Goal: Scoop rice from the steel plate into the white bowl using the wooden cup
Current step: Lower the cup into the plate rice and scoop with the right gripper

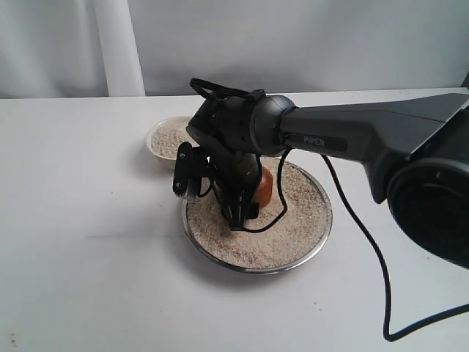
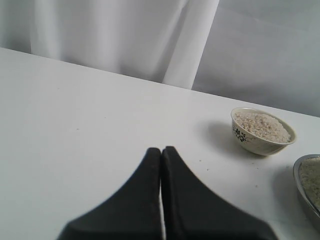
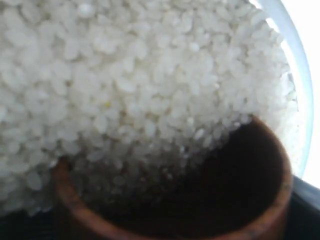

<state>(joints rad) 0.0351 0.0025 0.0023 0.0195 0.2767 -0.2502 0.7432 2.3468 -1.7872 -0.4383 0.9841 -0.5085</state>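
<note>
The steel plate [image 1: 327, 220] lies mid-table, filled with rice [image 1: 293, 213]. My right gripper [image 1: 242, 213] points down into it, shut on the wooden cup [image 1: 264, 187], which is tipped with its mouth pressed into the grains. In the right wrist view the cup's reddish rim [image 3: 280, 200] and dark inside sit against the rice [image 3: 140, 75], with grains spilling in. The white bowl [image 1: 170, 139] stands just behind the plate's left side and holds rice. My left gripper [image 2: 161, 150] is shut and empty above bare table, with the bowl [image 2: 262, 131] ahead of it; it is out of the exterior view.
A black cable [image 1: 381, 279] trails from the right arm across the table to the right of the plate. A white post [image 1: 117, 48] and curtain stand behind the table's far edge. The plate's rim [image 2: 305, 190] shows at the edge of the left wrist view.
</note>
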